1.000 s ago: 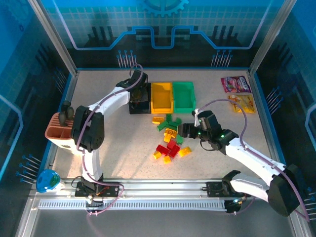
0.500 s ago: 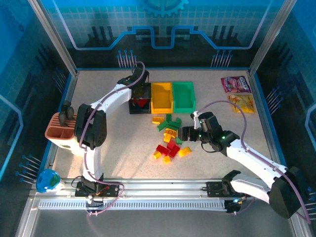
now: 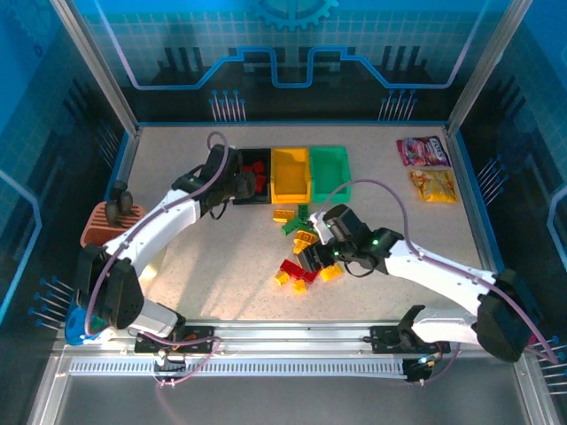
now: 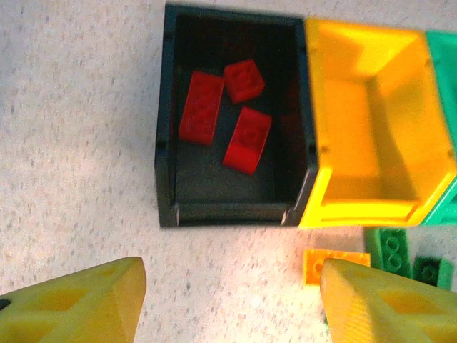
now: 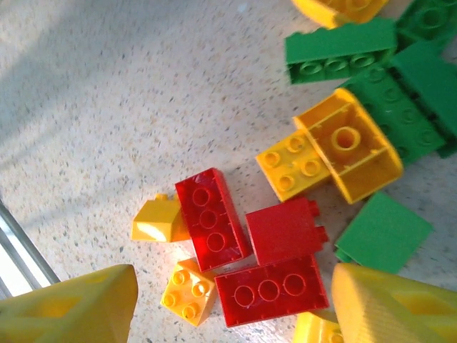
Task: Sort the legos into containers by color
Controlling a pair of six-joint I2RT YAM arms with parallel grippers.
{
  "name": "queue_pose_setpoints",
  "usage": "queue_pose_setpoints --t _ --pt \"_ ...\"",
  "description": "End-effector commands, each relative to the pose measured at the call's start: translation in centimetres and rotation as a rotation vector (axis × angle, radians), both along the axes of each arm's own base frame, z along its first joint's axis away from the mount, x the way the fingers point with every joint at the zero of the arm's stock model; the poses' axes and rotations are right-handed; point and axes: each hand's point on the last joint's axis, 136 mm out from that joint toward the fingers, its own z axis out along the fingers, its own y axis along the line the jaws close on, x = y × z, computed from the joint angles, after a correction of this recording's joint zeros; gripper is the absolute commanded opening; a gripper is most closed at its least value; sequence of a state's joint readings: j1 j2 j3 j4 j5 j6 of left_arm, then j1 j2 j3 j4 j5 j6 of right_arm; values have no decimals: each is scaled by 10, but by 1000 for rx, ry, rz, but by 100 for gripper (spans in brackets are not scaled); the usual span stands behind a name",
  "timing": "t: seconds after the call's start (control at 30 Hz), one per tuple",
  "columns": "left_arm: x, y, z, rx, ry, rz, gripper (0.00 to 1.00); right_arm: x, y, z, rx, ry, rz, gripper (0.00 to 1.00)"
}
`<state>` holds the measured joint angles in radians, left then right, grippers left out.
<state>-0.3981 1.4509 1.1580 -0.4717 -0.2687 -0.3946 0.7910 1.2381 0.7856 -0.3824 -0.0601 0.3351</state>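
left wrist: red legos (image 4: 202, 107), black container (image 4: 166, 143)

Speckled table (image 3: 230, 266): joined bins (image 3: 290, 152), black, yellow, green, at rear; loose legos (image 3: 291, 266) centre; snack packets (image 3: 423, 150) right rear; slotted holder (image 3: 99, 232) left edge.

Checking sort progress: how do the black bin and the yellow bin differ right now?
The black bin holds three red bricks; the yellow bin looks empty. The black bin is the row's left end; the yellow bin sits in the middle, beside the green bin. Both are open rectangular bins of matching shape, joined wall to wall.
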Motion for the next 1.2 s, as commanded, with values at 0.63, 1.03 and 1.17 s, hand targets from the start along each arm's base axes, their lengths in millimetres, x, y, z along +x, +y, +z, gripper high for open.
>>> queue_pose_setpoints --t 0.63,1.03,1.17 --pt "-85 39 -51 -42 40 116 63 -5 40 -59 -377 27 348 56" --pt "-94 45 -51 -44 24 125 63 -4 40 -74 -441 40 372 58" --pt "-94 45 -51 -43 24 125 63 -10 44 -78 -433 61 392 60"
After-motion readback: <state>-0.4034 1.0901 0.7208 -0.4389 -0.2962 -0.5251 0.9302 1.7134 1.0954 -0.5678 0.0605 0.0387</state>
